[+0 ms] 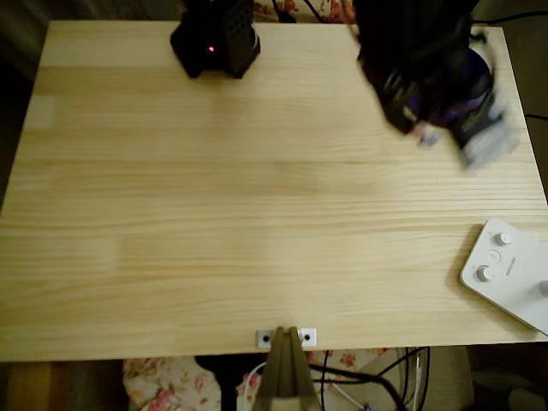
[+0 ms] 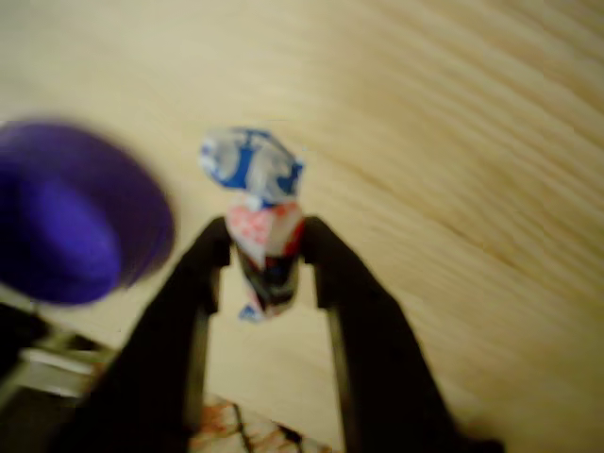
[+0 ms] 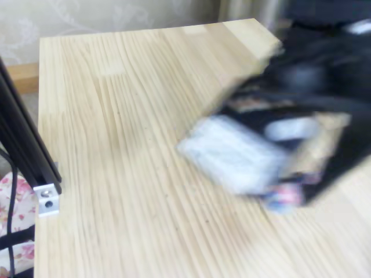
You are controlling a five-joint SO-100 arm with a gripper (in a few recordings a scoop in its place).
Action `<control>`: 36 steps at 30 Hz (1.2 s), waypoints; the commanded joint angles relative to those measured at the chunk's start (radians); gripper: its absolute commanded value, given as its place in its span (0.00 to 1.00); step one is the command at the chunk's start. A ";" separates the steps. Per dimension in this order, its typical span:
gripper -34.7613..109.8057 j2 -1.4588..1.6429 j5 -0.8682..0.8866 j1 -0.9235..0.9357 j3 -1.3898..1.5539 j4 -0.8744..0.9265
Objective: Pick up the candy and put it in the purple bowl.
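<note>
the candy [image 2: 267, 247] sits pinched between the two black fingers [image 2: 203, 274] of the gripper [image 2: 265, 257] in the wrist view, its pink and dark body in the narrow gap and its twisted blue-white end sticking out past the tips. the jaws are closed down to the width of the sweet. it is held clear above the table [image 2: 453, 142]. the bowl [image 2: 66, 212] lies to the left of the candy in that view, near but apart, a blurred purple round.

in the overhead view the arm [image 1: 419, 51] is a dark smear at the top right of the table [image 1: 257, 214], with the bowl [image 1: 469, 90] partly hidden under it and a small pinkish blur of candy [image 1: 425, 134] at its lower edge. a white device [image 1: 509, 270] with knobs lies at the right edge, well apart. a black box [image 1: 216, 38] with a red light stands at the top edge.

the fixed view shows the arm [image 3: 301, 133] too blurred to read detail.
</note>
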 commanded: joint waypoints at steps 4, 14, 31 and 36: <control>0.24 0.198 -0.084 -0.239 0.058 -0.187; 0.24 0.052 -0.104 -0.456 0.028 -0.382; 0.32 -0.063 -0.169 -0.413 0.006 -0.414; 0.36 -0.061 -0.167 -0.411 0.003 -0.403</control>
